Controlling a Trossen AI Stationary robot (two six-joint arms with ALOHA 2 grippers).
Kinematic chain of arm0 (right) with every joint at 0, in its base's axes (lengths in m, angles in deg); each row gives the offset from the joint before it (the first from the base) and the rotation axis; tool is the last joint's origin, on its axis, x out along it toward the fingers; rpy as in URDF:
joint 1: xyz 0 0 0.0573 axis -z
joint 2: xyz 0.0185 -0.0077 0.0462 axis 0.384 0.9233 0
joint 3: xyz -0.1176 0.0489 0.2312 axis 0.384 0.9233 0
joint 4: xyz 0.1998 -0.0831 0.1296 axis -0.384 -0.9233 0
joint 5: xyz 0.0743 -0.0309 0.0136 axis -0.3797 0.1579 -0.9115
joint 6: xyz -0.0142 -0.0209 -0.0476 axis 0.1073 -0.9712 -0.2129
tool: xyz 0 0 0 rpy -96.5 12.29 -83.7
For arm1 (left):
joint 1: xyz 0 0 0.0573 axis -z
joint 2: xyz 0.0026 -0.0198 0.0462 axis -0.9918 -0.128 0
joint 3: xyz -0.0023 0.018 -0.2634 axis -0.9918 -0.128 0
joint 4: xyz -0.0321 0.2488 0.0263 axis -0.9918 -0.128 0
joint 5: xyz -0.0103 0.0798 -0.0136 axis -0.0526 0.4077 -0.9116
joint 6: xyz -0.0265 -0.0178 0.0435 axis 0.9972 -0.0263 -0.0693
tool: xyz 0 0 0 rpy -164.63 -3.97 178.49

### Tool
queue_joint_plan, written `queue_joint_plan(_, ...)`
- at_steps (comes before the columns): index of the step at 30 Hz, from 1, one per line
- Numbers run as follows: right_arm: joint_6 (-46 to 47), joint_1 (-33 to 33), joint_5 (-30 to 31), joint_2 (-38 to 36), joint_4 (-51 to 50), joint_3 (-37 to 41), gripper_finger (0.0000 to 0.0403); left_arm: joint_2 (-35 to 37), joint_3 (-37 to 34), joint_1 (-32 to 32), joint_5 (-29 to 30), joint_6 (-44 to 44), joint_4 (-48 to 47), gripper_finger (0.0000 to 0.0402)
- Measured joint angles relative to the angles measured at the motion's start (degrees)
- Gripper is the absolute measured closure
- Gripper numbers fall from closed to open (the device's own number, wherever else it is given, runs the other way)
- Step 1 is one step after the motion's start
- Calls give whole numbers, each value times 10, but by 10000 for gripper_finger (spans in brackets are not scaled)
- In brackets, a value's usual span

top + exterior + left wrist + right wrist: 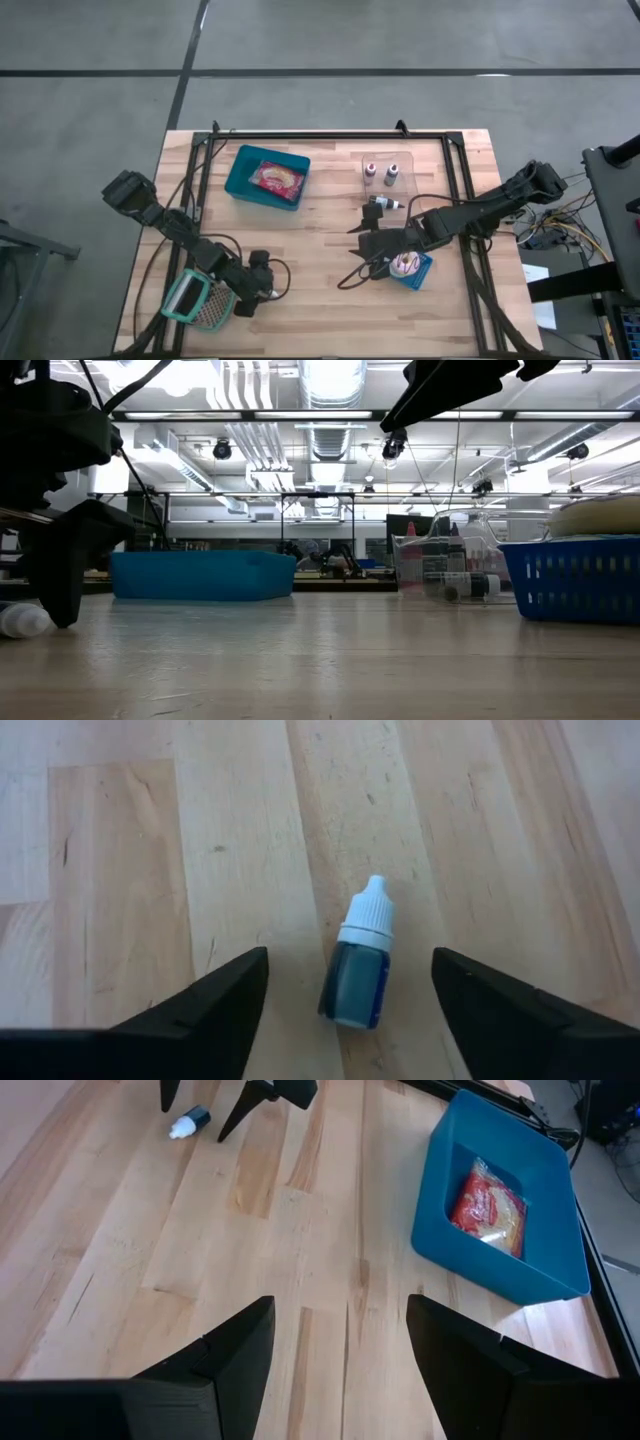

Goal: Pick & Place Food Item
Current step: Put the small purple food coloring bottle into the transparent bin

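Note:
A small blue dropper bottle (358, 970) with a white cap lies on its side on the wooden table, near the front left. My left gripper (350, 958) is open and low over it, with one finger on either side and a gap to each. The bottle also shows in the right wrist view (188, 1122). A red and yellow food packet (275, 178) lies in a blue bin (238, 183) at the far left. My right gripper (365, 242) hangs open above the table's middle, with nothing between its fingers.
A small blue basket (420, 272) holding a round pale item sits under the right arm. A clear tray (400, 160) with little bottles stands at the far right. Another bottle (385, 204) lies in the front of the tray. A teal mesh basket (195, 300) sits at the front left corner.

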Motion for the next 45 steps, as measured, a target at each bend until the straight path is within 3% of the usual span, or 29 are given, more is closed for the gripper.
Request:
queue_joint_plan(21,4,0,0,0,0,0,179,0,-1,6,9,4,-22,227)
queue_joint_plan(35,4,0,0,0,0,0,179,0,-1,6,32,-10,-24,339)
queue_joint_plan(45,8,0,-1,0,0,0,179,0,-1,7,40,-15,-24,350)
